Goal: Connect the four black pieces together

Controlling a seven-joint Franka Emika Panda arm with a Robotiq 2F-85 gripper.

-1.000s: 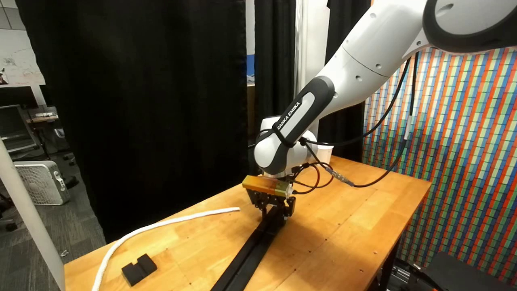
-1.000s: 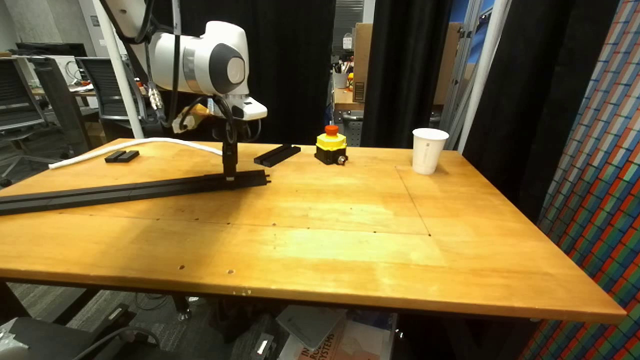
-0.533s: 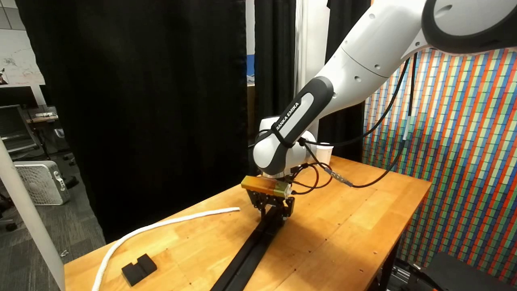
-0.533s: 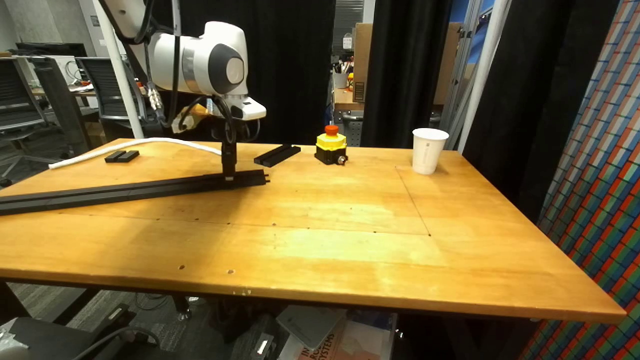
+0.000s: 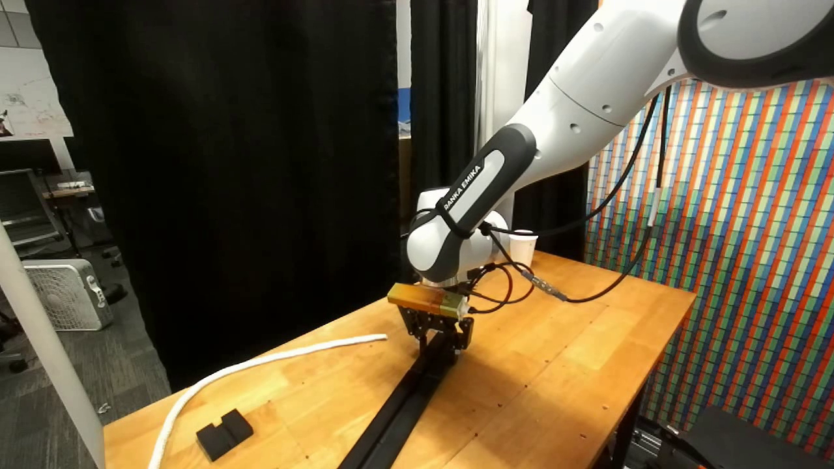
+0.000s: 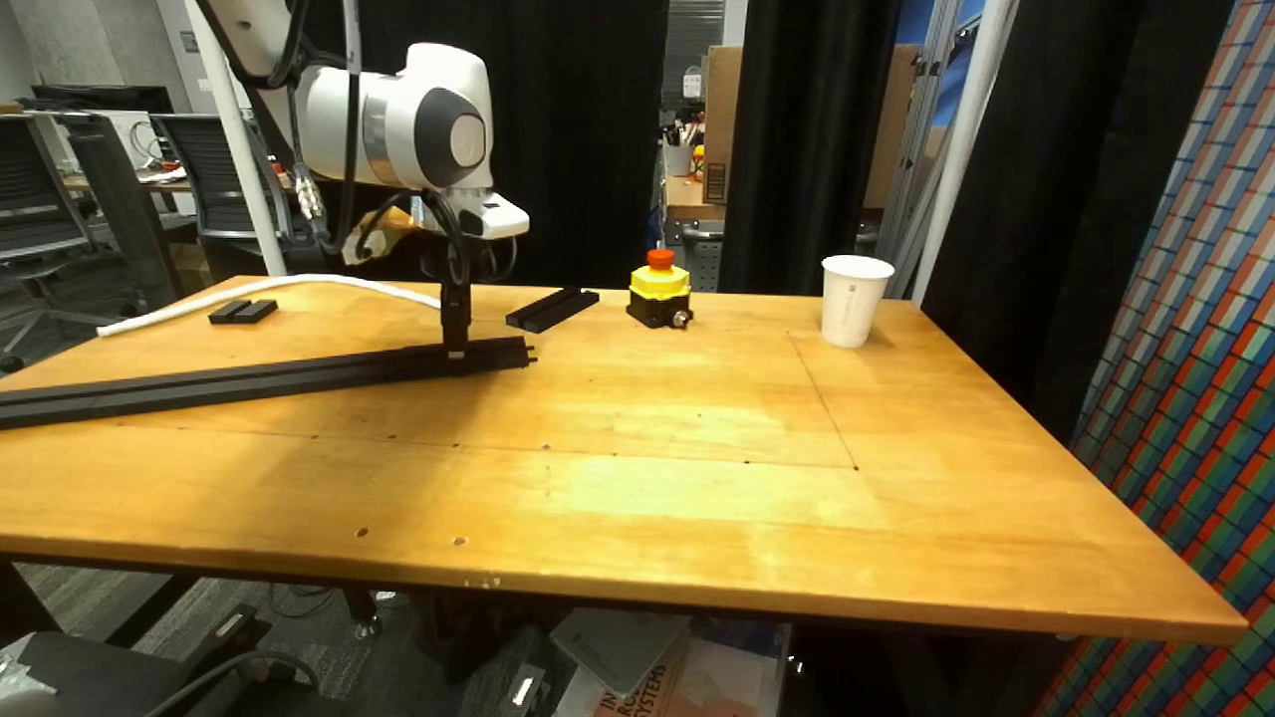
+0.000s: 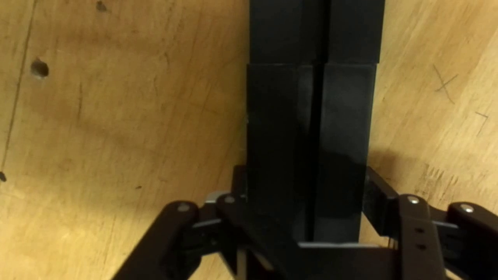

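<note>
Clasped in the gripper (image 7: 305, 181) on both long sides: the end piece (image 7: 272, 116) of the black strip (image 6: 329, 374). In the wrist view, above it and meeting it end to end at a thin seam, the next piece (image 7: 276, 31), with the lengthwise groove continuing across and a very small step at the outer edges. In both exterior views, lying low along the table (image 6: 647, 518), the same strip, cut by the frame, so not possible to count all its pieces with certainty. At its free end, just past the gripper, two short pegs (image 6: 532, 359).

As for containers: in both exterior views, a white cup (image 6: 855, 304), standing upright near a corner of the table, well apart from the strip. Visible inside it, only a little wall under the rim; contents not possible to tell. In the background of an exterior view, a small pot (image 6: 678, 159), with thin tools (image 6: 680, 131) sticking up out of it, too small for naming. Beside it in that view, a brown carton (image 6: 719, 119), not showing its inside.

Also on the table: a stubby piece (image 6: 553, 310), black, lying near a yellow button (image 6: 659, 289) with red top; well apart from these two, a small black block (image 6: 243, 312), near a white rope (image 6: 339, 280). Under the table, partly out of the frame, a book (image 6: 647, 692) lettered "SYSTEMS".
</note>
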